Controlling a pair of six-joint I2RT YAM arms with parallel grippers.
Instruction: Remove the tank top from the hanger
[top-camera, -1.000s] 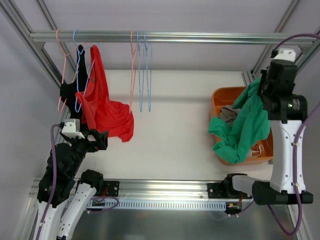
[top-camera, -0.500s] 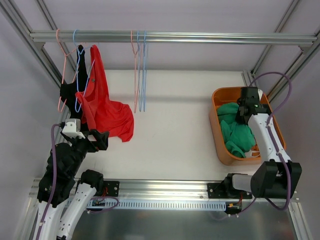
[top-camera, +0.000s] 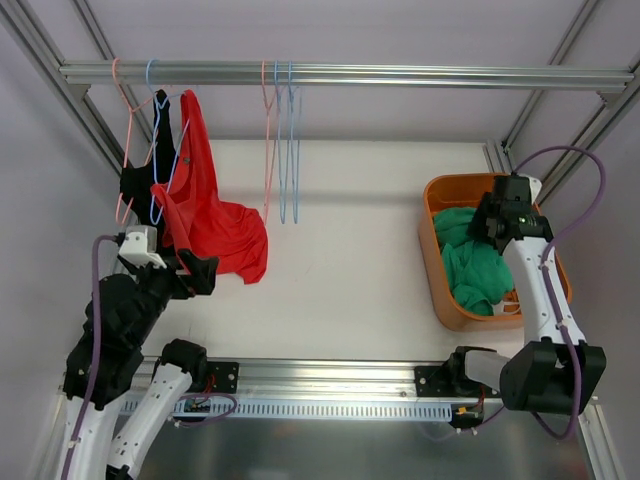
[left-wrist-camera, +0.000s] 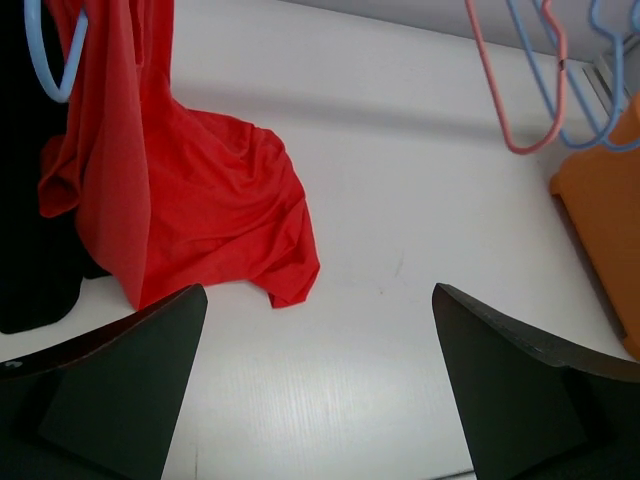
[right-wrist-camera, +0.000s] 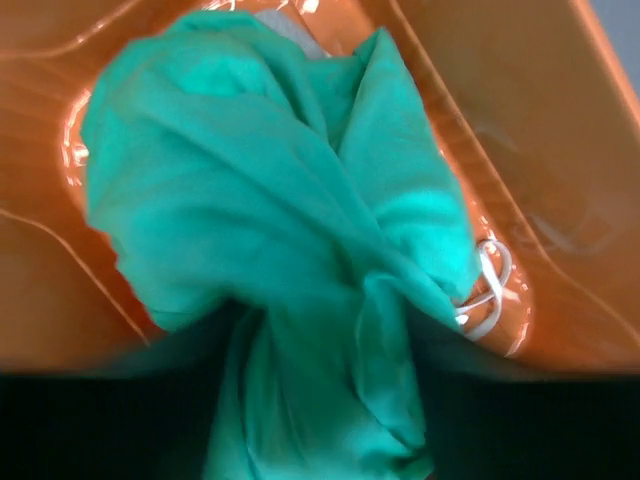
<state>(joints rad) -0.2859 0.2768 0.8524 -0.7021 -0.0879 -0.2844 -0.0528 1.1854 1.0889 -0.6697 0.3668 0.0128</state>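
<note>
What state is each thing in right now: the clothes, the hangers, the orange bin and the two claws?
red tank top: hung from the rail, hem pooled on the table
black garment: hanging beside it
empty hangers: hanging on the rail
green garment: bunched inside the orange bin
left gripper: open, holding nothing
right gripper: over the bin, jaws opening

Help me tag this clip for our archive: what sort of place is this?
Probably a robotics lab cell: aluminium rail hung with a red tank top, two robot arms bolted to a white table, orange bin of clothes.
</note>
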